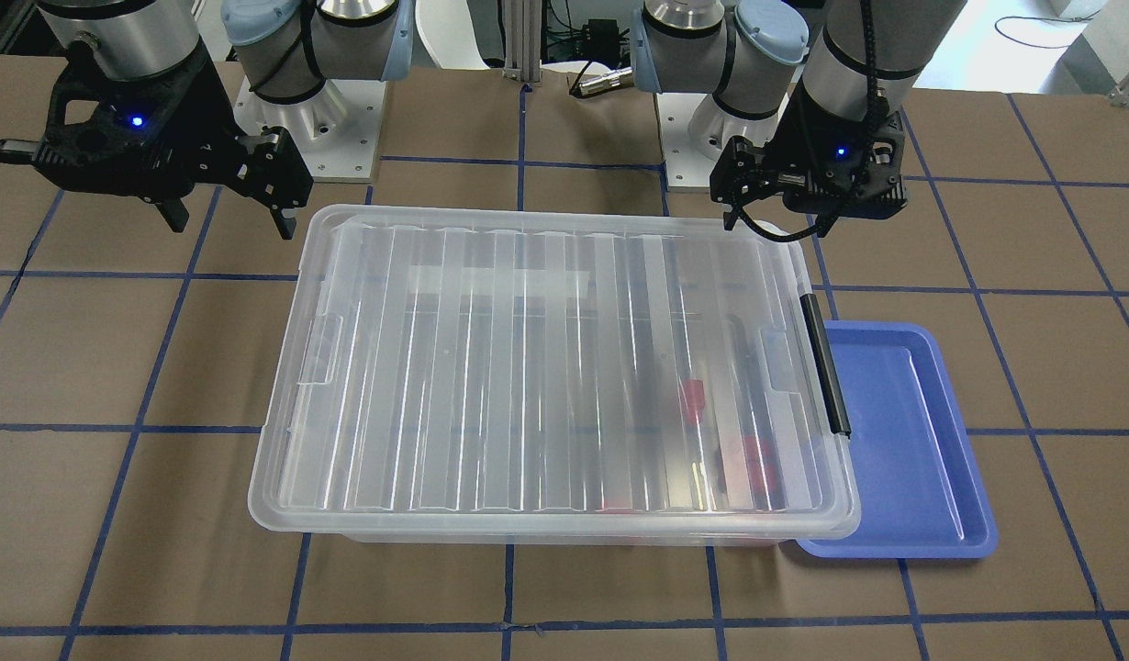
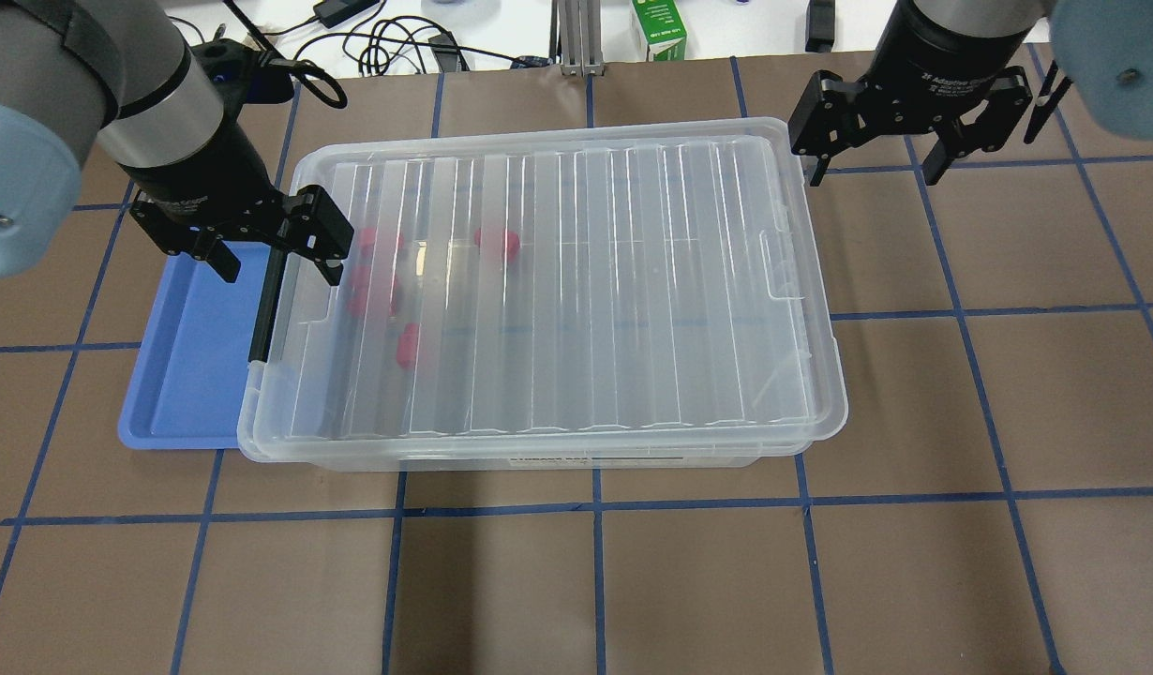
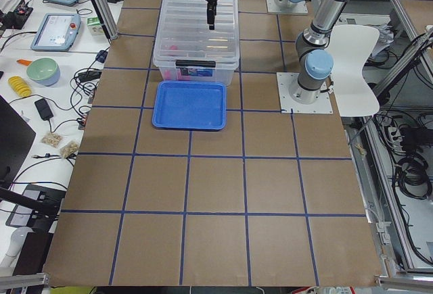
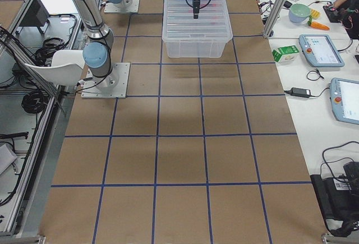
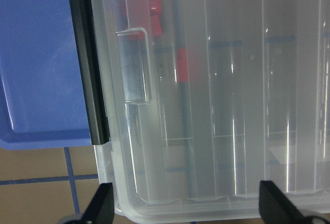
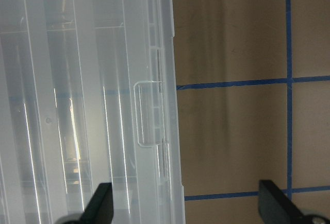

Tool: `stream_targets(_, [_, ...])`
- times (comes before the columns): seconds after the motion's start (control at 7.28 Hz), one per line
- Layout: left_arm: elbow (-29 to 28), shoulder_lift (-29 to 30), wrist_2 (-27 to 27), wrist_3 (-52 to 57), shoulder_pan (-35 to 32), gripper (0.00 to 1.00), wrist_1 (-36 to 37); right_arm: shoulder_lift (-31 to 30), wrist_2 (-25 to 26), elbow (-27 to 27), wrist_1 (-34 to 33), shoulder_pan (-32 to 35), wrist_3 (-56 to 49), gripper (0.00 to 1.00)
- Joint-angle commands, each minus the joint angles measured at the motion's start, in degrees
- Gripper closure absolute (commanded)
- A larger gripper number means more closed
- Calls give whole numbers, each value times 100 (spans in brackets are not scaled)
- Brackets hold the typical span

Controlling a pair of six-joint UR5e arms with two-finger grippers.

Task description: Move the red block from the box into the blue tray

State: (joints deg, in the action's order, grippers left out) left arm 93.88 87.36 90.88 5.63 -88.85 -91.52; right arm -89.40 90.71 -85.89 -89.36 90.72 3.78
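A red block [image 2: 498, 242] lies inside the box [image 2: 464, 459], seen as a blur through the closed ribbed lid [image 2: 633, 281]. It looks slightly longer along the box's length; which way its stub points cannot be told. Other red blocks [image 2: 371, 295] lie nearer the end with the black bar [image 2: 265, 314]. The blue tray [image 2: 197, 366] sits on the table [image 2: 914, 394] against that end. The left gripper [image 2: 278, 270] hangs over the bar with its fingers spread wide, holding nothing. The right gripper [image 2: 874, 176], also spread and holding nothing, hovers just beyond the box's opposite end. White lettering on its body partly reads "Adaptive". A label strip on the box's wall is too small to read.
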Motion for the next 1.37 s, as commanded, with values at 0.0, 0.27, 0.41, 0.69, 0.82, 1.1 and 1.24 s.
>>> stream_targets(0.0, [-2,0,9,78,0,0,2,10,-1,2,-2,-2,-9,0])
stream_targets(0.27, [-2,0,27,87,8,0,2,10,-10,2,-2,-11,-9,0])
stream_targets(0.41, [-2,0,18,87,9,0,11,19,-10,-7,-11,-28,-26,0])
stream_targets(0.69, [-2,0,18,79,9,0,11,62,-18,-94,-115,-133,-289,0])
stream_targets(0.82, [-2,9,18,87,17,0,11,158,-10,-129,-186,-212,-499,0])
stream_targets(1.1, [7,9,18,87,9,0,11,823,-18,-523,-1148,-231,-432,0])
stream_targets(1.24, [7,9,18,87,9,0,11,1062,-10,-804,-1823,-222,-431,0])
